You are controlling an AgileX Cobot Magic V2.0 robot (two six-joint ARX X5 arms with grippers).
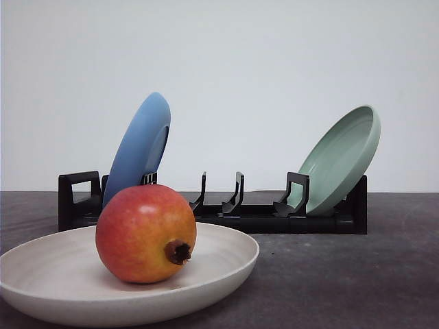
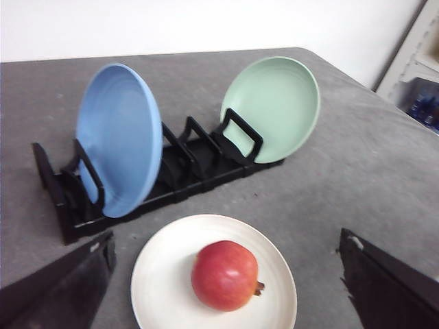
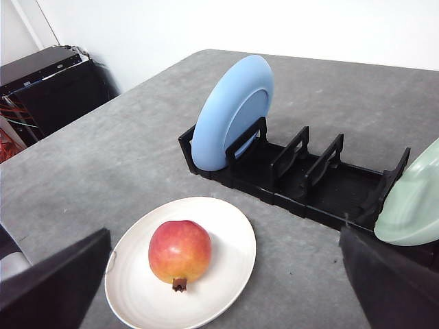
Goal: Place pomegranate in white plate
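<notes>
Pomegranate (image 1: 145,233) in white plate

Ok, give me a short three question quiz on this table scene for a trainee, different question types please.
1. True or false: the pomegranate lies inside the white plate.
2. Multiple choice: which plate stands at the left end of the black dish rack in the front view? A) the pale green plate B) the blue plate C) the white plate
3. Fill in: in the front view, the fruit's dried crown points toward the ____.

Key
1. True
2. B
3. Camera, slightly to the right
</notes>
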